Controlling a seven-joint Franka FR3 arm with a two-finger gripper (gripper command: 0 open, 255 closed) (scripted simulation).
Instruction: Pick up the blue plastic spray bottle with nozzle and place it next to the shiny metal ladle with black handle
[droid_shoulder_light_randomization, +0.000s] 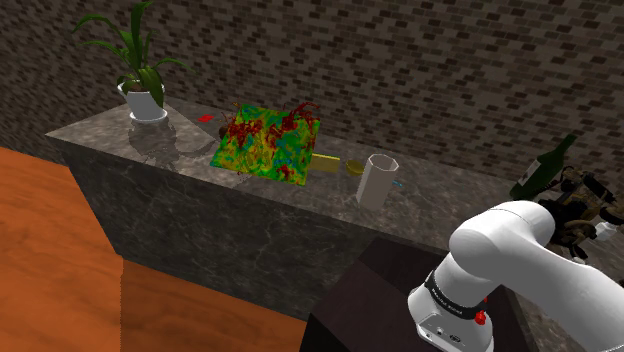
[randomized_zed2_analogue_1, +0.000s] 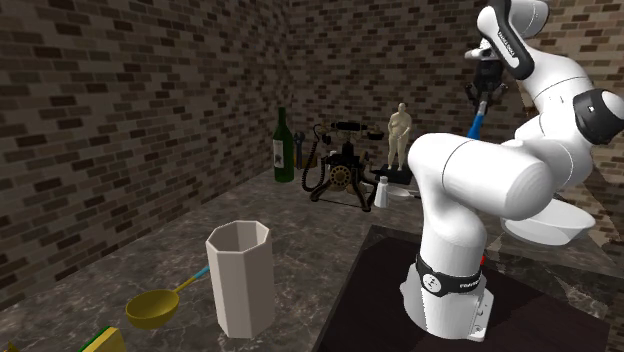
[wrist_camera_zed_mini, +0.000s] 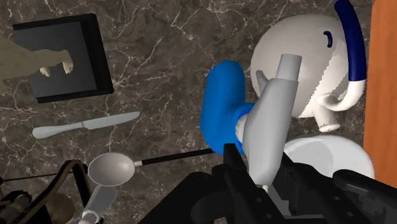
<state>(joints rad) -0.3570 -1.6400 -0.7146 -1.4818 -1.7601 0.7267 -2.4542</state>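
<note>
The spray bottle (wrist_camera_zed_mini: 222, 105) has a blue body and a grey nozzle head (wrist_camera_zed_mini: 270, 124). My gripper (wrist_camera_zed_mini: 259, 162) is shut on it at the nozzle end and holds it above the dark marble counter (wrist_camera_zed_mini: 159, 57). Below it lies the ladle (wrist_camera_zed_mini: 111, 168), with a shiny metal bowl and a thin black handle (wrist_camera_zed_mini: 175, 156) that runs toward the bottle. In the second exterior view the gripper (randomized_zed2_analogue_1: 484, 90) is raised high at the back right, and the blue bottle (randomized_zed2_analogue_1: 476, 124) hangs beneath it.
Under the hand are a white teapot (wrist_camera_zed_mini: 312, 70) with a blue handle, a white bowl (wrist_camera_zed_mini: 327, 156), a table knife (wrist_camera_zed_mini: 86, 124) and a figurine on a black base (wrist_camera_zed_mini: 60, 60). A green bottle (randomized_zed2_analogue_1: 283, 145), an old telephone (randomized_zed2_analogue_1: 340, 165) and a white cup (randomized_zed2_analogue_1: 240, 275) also stand on the counter.
</note>
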